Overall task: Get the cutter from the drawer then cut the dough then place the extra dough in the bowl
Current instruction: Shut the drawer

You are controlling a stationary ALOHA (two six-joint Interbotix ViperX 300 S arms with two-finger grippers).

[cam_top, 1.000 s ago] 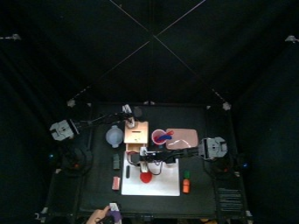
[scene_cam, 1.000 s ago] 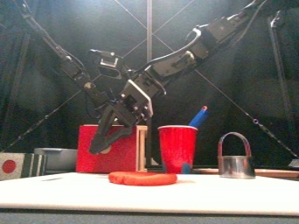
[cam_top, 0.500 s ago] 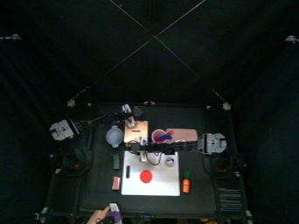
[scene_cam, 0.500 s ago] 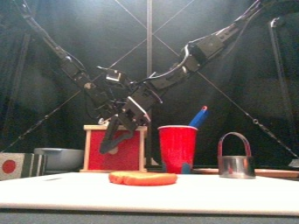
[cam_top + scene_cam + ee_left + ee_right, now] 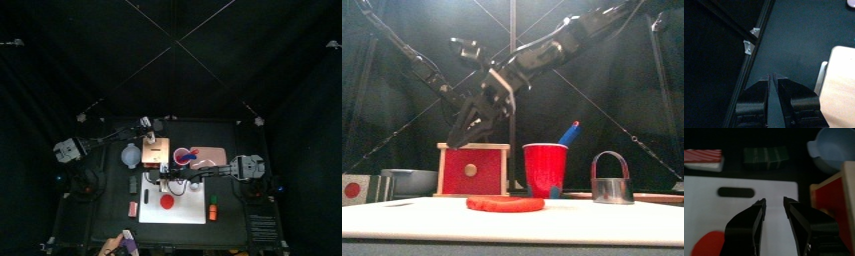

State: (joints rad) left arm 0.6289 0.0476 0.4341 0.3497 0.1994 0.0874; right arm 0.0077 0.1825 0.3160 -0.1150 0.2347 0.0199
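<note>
A flat red dough disc (image 5: 505, 204) (image 5: 167, 200) lies on the white cutting board (image 5: 616, 222). The metal cutter (image 5: 612, 182) with its wire handle stands on the board's right part. My right gripper (image 5: 774, 202) (image 5: 462, 132) hangs open and empty above the board, in front of and above the wooden box (image 5: 472, 170), whose red drawer front is flush. The dough (image 5: 711, 244) shows below its jaws. My left gripper (image 5: 771, 76) (image 5: 147, 128) is shut on nothing near the back of the table, behind the box (image 5: 844, 75).
A red cup (image 5: 545, 168) holding toy knives stands right of the box. The blue-grey bowl (image 5: 834, 148) (image 5: 128, 155) sits left of the box. A green sushi roll (image 5: 765, 155) and a red-and-white toy food (image 5: 704, 158) lie left of the board.
The red drawer front has gone back flush into the box. My right gripper has lifted from the drawer front to above the box's height.
</note>
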